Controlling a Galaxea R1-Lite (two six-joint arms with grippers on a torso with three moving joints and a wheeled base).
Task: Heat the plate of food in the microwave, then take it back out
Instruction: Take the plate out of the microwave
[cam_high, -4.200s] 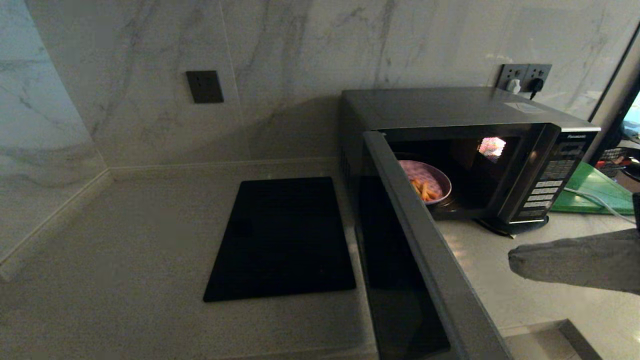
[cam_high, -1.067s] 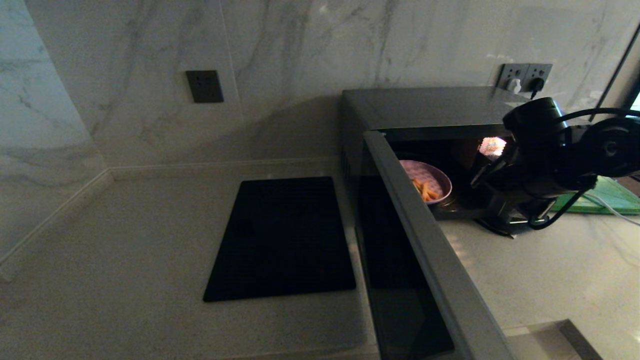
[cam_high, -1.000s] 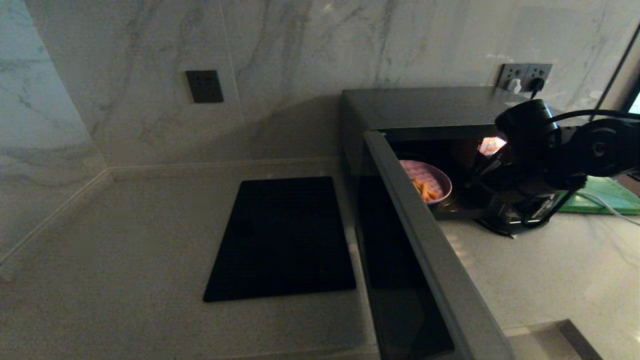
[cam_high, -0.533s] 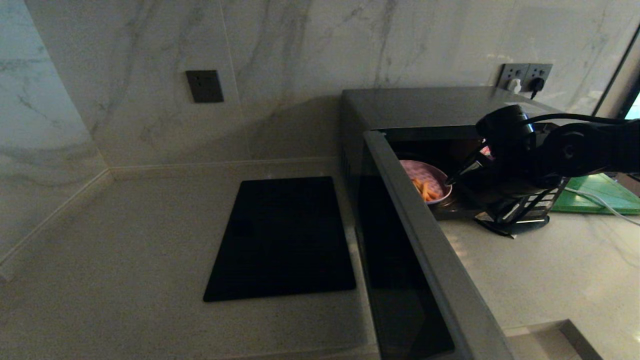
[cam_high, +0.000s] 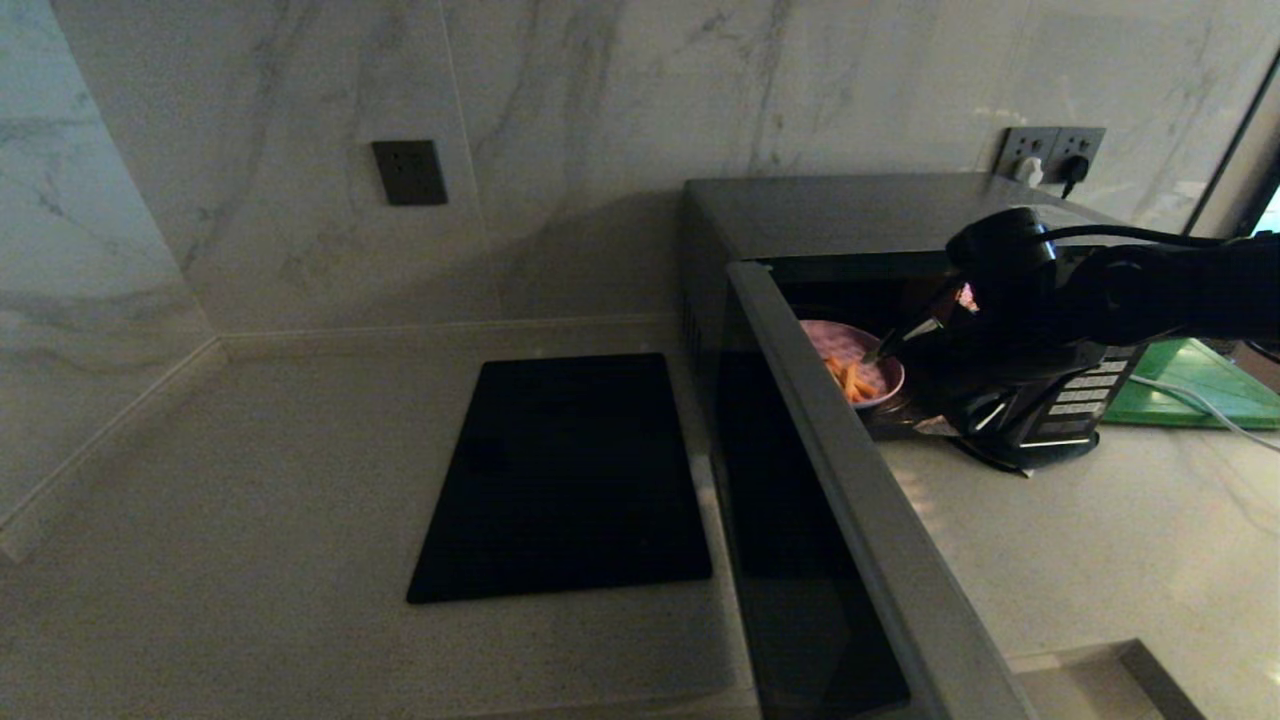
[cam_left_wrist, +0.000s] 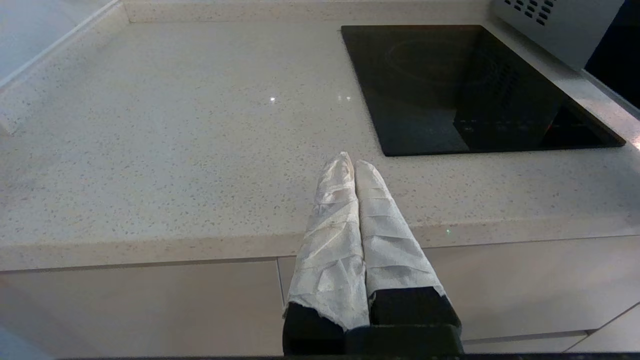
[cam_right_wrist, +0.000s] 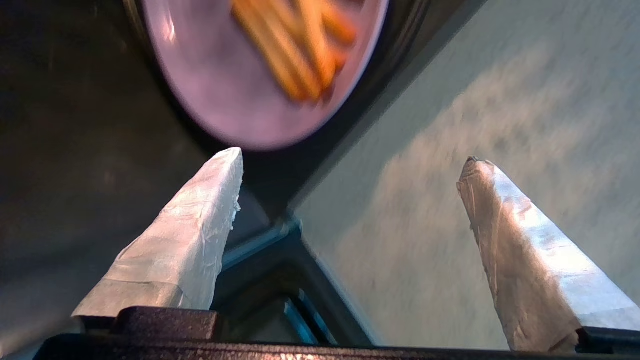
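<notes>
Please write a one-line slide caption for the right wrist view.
Right gripper, jaws open, nears the plate of food inside the open microwave.

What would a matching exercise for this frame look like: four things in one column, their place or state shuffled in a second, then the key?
Column one:
1. plate of food
2. microwave door
3. right pincer
4. left pincer

Column two:
A. shut, idle over the counter edge
B. swung wide open
C. inside the oven cavity
D. open, at the oven mouth just short of the plate

Pairs: 1-C, 2-B, 3-D, 4-A
</notes>
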